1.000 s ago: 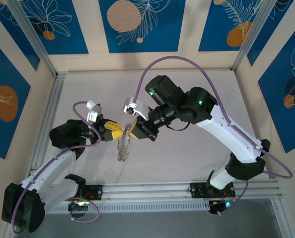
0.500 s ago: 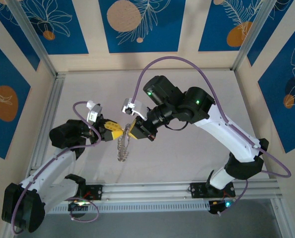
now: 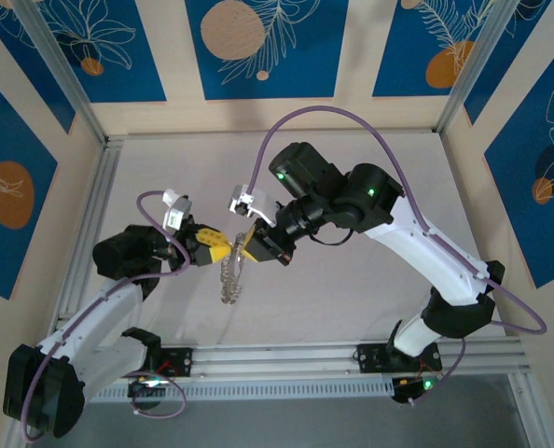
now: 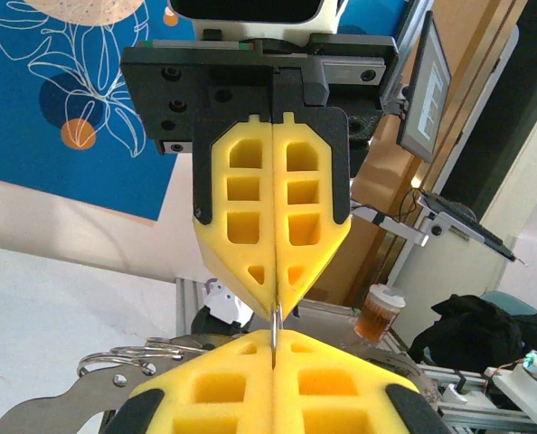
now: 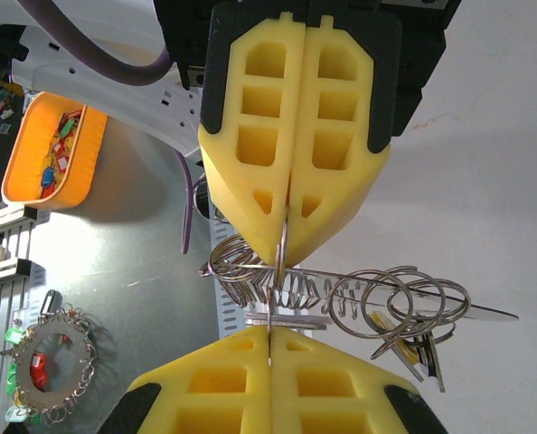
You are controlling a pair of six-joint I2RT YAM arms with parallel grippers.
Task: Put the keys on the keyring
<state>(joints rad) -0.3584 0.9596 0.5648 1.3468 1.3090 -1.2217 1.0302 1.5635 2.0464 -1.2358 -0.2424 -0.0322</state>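
Nearest the arm bases in the top view, the keyring point(image 3: 229, 280) hangs toward 6 o'clock above the pale table point(image 3: 370, 289). Its top is caught where the two sets of fingertips meet. The left gripper point(image 3: 223, 250) reaches in from 9 o'clock and the right gripper point(image 3: 243, 248) from 3 o'clock, both clamped tight, tip to tip.

In the right wrist view, the right gripper's ribbed yellow foam fingers point(image 5: 296, 353) pinch what looks like a ring seen edge-on. Just beyond, the left gripper nips a wire loop of the same bunch.

The keyring reads as a flat steel ring with small split rings along its rim: light, hard and slick, stiff but for the loose small rings, and likely to swing or twist. The keys point(image 5: 419, 348), small flat pieces, dangle at 4 o'clock. The best hold is probably a single ring, pinched flat across its coil with the split end left free.
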